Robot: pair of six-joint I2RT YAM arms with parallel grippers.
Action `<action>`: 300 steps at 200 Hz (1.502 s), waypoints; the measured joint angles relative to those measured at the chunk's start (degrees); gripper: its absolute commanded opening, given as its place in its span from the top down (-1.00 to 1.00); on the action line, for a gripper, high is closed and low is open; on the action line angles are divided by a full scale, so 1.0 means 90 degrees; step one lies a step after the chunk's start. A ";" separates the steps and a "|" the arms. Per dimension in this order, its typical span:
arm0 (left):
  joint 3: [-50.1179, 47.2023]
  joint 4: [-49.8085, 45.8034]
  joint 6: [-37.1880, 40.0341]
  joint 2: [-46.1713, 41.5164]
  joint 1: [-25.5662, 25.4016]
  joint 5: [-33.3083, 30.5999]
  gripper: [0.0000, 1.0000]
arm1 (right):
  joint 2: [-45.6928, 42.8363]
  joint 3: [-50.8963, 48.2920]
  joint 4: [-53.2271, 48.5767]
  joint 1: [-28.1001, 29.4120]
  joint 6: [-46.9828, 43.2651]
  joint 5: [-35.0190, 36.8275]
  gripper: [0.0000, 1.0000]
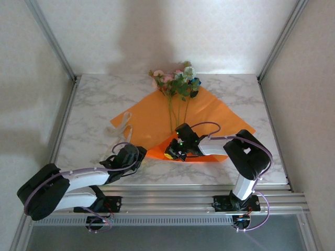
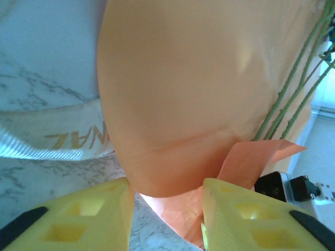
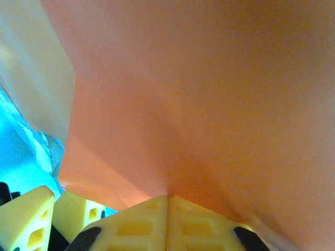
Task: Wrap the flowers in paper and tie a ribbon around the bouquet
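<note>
**A:** Far left, a translucent cream ribbon [image 2: 52, 138] lies on the marble table [image 1: 89, 104], with gold letters; I read "NAL", no more. The left gripper [image 2: 165, 191] is partly open, the glossy orange paper [image 2: 183, 94] curling between its fingers.

**B:** The flowers [image 1: 178, 83] lie mid-sheet, on thin green stems [image 2: 293, 89]. The right gripper [image 3: 167, 201] is clamped tight on the paper's near corner.

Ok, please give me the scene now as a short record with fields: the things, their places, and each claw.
table: white marble
paper: orange sheet, spread on the table, near corner lifted
flowers: lying on the paper, blooms at its far edge, stems toward the arms
ribbon: pale strip by the paper's left corner
left claw: open, paper edge in the gap
right claw: shut on the paper
</note>
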 measured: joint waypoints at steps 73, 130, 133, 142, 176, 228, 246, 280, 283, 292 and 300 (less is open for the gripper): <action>-0.0075 0.0403 0.0228 0.0204 0.0015 0.0131 0.20 | 0.0002 0.0000 0.0000 -0.0005 0.0046 -0.0005 0.83; -0.0080 0.0695 0.0534 0.0452 0.0015 0.0284 0.37 | 0.0015 0.0000 0.0007 -0.0012 0.0117 -0.0027 0.83; -0.0080 0.0704 0.0563 0.0476 0.0015 0.0299 0.39 | 0.0015 0.0000 0.0007 -0.0015 0.0119 -0.0027 0.83; -0.0080 0.0707 0.0636 0.0534 0.0012 0.0325 0.47 | 0.0015 0.0000 0.0007 -0.0022 0.0141 -0.0032 0.83; 0.0126 0.0209 0.0979 0.0510 -0.0049 0.0262 0.91 | 0.0019 0.0007 0.0002 -0.0027 0.0163 -0.0051 0.82; 0.0704 -0.0835 0.1617 0.0459 -0.0236 0.0056 1.00 | 0.0024 0.0323 -0.0597 -0.0027 -0.0138 0.0034 0.66; 0.0930 -0.1088 0.1817 0.0512 -0.0323 0.0019 1.00 | 0.0010 0.0471 -0.0952 -0.0024 -0.0345 0.0114 0.64; 0.1115 -0.1331 0.2018 0.0670 -0.0396 -0.0070 1.00 | -0.0046 0.0704 -0.1525 0.0136 -0.0665 0.0240 0.76; 0.1115 -0.1345 0.2021 0.0673 -0.0403 -0.0080 1.00 | -0.0046 0.0719 -0.1552 0.0163 -0.0680 0.0238 0.77; 0.1120 -0.1401 0.2047 0.0670 -0.0420 -0.0129 1.00 | -0.0046 0.0753 -0.1603 0.0255 -0.0702 0.0238 0.78; 0.1129 -0.1447 0.2059 0.0670 -0.0437 -0.0148 1.00 | -0.0046 0.0770 -0.1639 0.0323 -0.0704 0.0238 0.78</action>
